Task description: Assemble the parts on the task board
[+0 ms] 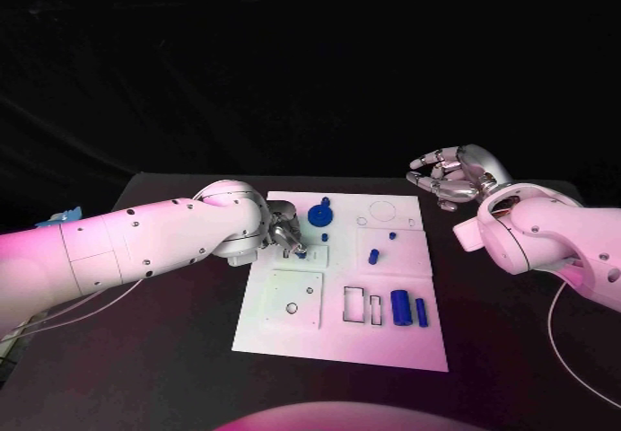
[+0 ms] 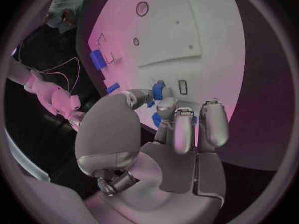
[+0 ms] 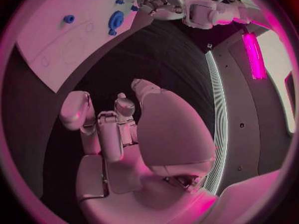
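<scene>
The white task board (image 1: 343, 337) lies in the middle of the black table. My left hand (image 1: 284, 232) hovers low over the board's far-left area and pinches a small blue part (image 1: 301, 254) between thumb and a finger; the left wrist view shows that part (image 2: 158, 90) at the fingertips of the hand (image 2: 177, 134). A blue gear (image 1: 319, 215) stands at the board's far side. Two blue cylinders (image 1: 401, 307) lie near the front right. My right hand (image 1: 453, 175) hangs above the table's far right, off the board, fingers loosely bent, holding nothing.
Small blue pieces (image 1: 374, 256) sit mid-board. Outlined slots (image 1: 352, 303) and a raised square plate (image 1: 293, 301) mark the board's front half. The right wrist view shows the board (image 3: 62, 40) and the gear (image 3: 116, 20) away from my right hand (image 3: 118, 129).
</scene>
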{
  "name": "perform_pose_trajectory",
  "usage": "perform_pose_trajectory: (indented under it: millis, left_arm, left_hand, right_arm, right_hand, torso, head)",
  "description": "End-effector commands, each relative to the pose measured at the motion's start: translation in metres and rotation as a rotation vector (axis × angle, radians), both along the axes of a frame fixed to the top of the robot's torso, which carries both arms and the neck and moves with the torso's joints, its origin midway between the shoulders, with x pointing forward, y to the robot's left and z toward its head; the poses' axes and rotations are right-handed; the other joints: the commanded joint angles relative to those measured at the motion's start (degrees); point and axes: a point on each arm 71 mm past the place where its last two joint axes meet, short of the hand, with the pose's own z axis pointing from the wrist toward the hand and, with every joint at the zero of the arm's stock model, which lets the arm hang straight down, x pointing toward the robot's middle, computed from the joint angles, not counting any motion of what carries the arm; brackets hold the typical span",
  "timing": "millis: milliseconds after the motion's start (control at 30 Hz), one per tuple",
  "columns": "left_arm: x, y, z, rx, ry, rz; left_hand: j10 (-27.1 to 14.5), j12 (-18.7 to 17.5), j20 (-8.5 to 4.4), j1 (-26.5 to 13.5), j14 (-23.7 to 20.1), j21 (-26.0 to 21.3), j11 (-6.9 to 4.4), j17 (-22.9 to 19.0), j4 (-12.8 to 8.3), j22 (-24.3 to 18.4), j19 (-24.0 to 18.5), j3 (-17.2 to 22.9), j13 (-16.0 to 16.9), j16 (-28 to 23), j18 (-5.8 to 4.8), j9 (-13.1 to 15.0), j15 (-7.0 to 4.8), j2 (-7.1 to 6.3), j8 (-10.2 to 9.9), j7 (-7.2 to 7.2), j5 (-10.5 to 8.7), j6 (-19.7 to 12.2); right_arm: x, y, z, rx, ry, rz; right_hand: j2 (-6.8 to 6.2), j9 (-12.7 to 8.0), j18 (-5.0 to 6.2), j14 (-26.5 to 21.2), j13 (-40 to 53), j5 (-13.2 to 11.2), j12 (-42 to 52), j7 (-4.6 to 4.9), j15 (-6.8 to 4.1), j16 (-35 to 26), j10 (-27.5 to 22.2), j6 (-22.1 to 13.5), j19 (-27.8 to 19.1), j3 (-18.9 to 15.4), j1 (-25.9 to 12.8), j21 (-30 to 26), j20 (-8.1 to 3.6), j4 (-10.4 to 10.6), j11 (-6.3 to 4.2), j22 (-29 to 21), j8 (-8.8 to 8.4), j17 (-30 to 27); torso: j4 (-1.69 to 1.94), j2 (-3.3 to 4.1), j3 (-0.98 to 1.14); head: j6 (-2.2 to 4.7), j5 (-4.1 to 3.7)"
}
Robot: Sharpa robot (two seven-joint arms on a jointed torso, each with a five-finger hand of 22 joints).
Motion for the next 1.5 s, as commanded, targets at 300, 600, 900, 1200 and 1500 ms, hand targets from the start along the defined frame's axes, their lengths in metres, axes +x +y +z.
perform_pose_trajectory:
  millis: [300,600,900,1200,1500]
  left_arm:
    - [-0.0012,-0.0023,-0.002,0.005,0.008,-0.018]
    - [-0.0023,-0.0013,-0.0027,0.007,0.016,-0.021]
    - [-0.0039,-0.0022,-0.0035,0.006,0.032,-0.028]
    - [-0.0024,-0.0028,-0.0042,-0.002,0.038,-0.014]
    - [-0.0005,-0.0035,-0.0059,0.001,0.048,-0.011]
  left_hand:
    - [0.2,0.0,0.02,0.0,3.3,0.2,-0.01,3.7,-13.7,0.0,0.3,13.3,-0.3,0.3,-0.58,0.0,-0.38,0.66,0.3,0.01,0.29,0.4]
    - [0.2,0.0,0.02,0.0,3.3,0.2,-0.01,3.7,-13.7,0.0,0.3,13.3,-0.3,0.3,-0.58,0.0,-0.38,0.66,0.3,0.01,0.29,0.4]
    - [0.3,0.0,0.0,-0.1,3.4,0.2,-0.03,3.9,-13.8,0.0,0.3,13.3,-0.3,0.3,-0.58,0.1,-0.4,0.65,0.3,-0.02,0.4,0.4]
    - [0.5,0.0,-0.03,-0.9,3.4,0.2,-0.11,3.8,-13.1,0.1,0.4,12.9,-0.2,0.3,-0.6,0.5,-0.45,0.88,0.5,-0.15,0.42,0.5]
    - [0.7,0.2,-0.04,-1.3,3.4,0.2,-0.19,4.0,-12.9,0.2,0.4,12.8,0.0,0.4,-0.62,0.7,-0.49,1.07,0.6,-0.27,0.32,0.6]
  right_arm:
    - [-0.0004,0.001,-0.0012,-0.002,0.009,0.013]
    - [-0.0005,0.0007,-0.0015,-0.003,0.011,0.014]
    - [-0.0007,0.0005,-0.0017,-0.003,0.012,0.014]
    - [-0.001,-0.0003,-0.0018,-0.004,0.012,0.013]
    - [-0.0013,-0.0003,-0.0015,-0.007,0.008,0.014]
  right_hand:
    - [0.0,-0.1,0.84,3.2,0.0,0.4,-0.1,-0.09,-0.39,-0.4,-0.2,0.1,-0.2,0.4,-0.7,-0.3,-0.04,0.1,0.17,-0.1,0.24,4.6]
    - [0.0,-0.1,0.84,3.2,0.0,0.4,-0.1,-0.09,-0.39,-0.4,-0.2,0.1,-0.2,0.4,-0.7,-0.3,-0.04,0.1,0.17,-0.1,0.24,4.6]
    - [0.0,-0.1,0.84,3.2,0.0,0.4,-0.1,-0.09,-0.39,-0.4,-0.2,0.1,-0.2,0.4,-0.7,-0.3,-0.04,0.1,0.17,-0.1,0.24,4.6]
    - [0.0,-0.1,0.84,3.2,0.0,0.4,-0.1,-0.09,-0.39,-0.4,-0.2,0.1,-0.2,0.4,-0.7,-0.3,-0.04,0.1,0.17,-0.1,0.24,4.6]
    - [0.0,-0.1,0.84,3.2,0.0,0.4,-0.1,-0.09,-0.39,-0.4,-0.2,0.1,-0.2,0.4,-0.7,-0.3,-0.04,0.1,0.17,-0.1,0.24,4.6]
  torso:
    - [0.0,-0.03,0.01]
    - [-0.04,-0.06,0.02]
    - [0.0,-0.04,0.0]
    - [0.02,-0.06,0.02]
    - [-0.05,-0.07,0.05]
  head:
    - [-0.17,-0.01]
    - [-0.28,-0.04]
    - [-0.33,-0.05]
    - [-0.34,0.04]
    - [-0.33,0.07]
